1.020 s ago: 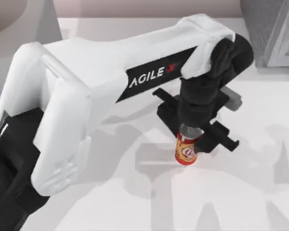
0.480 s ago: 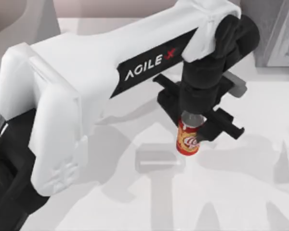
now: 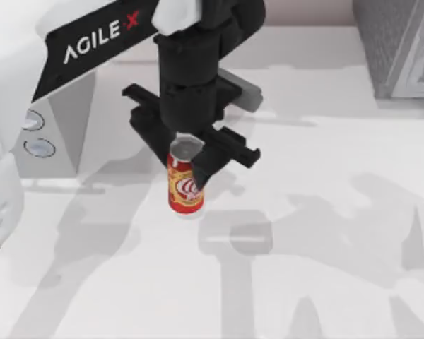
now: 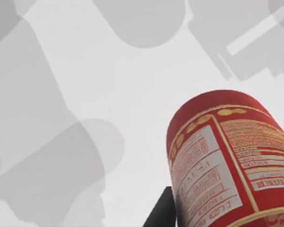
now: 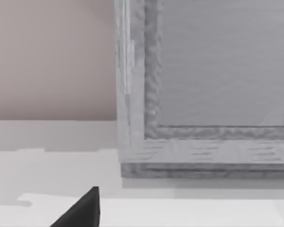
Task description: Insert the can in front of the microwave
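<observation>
Overhead, "AGILE X"-lettered left end effector (image 3: pixel 187 152) clamped on red can (image 3: pixel 185 187), side print perhaps nutrition text.

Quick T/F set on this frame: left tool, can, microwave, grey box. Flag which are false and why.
1. The left tool grips the can near its top. True.
2. The can lies on its side on the table. False: it is upright, silver top up.
3. The microwave is at the table's left, its dials facing the can's side. True.
4. The can is right of the speckled grey box. False: the box sits at the far right corner, and the can is well left of it.
5. The can touches the microwave. False: a strip of table separates them.
</observation>
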You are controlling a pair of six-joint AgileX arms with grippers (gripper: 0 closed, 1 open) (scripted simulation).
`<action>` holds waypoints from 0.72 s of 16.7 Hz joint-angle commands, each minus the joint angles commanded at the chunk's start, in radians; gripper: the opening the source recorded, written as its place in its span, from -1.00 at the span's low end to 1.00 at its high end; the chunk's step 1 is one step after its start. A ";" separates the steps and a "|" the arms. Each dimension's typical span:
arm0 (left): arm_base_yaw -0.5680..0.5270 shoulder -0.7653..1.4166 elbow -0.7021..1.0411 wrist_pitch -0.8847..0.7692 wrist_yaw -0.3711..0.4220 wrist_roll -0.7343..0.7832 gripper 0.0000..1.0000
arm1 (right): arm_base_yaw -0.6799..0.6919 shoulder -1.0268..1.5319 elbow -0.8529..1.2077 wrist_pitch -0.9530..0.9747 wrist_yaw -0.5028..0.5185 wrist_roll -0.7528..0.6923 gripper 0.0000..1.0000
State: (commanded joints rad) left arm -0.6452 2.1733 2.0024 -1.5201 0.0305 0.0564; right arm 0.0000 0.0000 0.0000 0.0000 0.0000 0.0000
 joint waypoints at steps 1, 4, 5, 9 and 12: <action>0.058 -0.056 -0.054 -0.016 0.006 0.026 -1.00 | 0.000 0.000 0.000 0.000 0.000 0.000 1.00; 0.262 -0.235 -0.220 -0.043 0.024 0.119 -1.00 | 0.000 0.000 0.000 0.000 0.000 0.000 1.00; 0.337 -0.293 -0.274 -0.042 0.028 0.155 -1.00 | 0.000 0.000 0.000 0.000 0.000 0.000 1.00; 0.666 -0.484 -0.465 0.025 0.035 0.312 -1.00 | 0.000 0.000 0.000 0.000 0.000 0.000 1.00; 0.913 -0.563 -0.579 0.129 0.023 0.435 -1.00 | 0.000 0.000 0.000 0.000 0.000 0.000 1.00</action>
State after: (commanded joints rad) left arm 0.2677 1.6101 1.4237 -1.3910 0.0534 0.4913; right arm 0.0000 0.0000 0.0000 0.0000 0.0000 0.0000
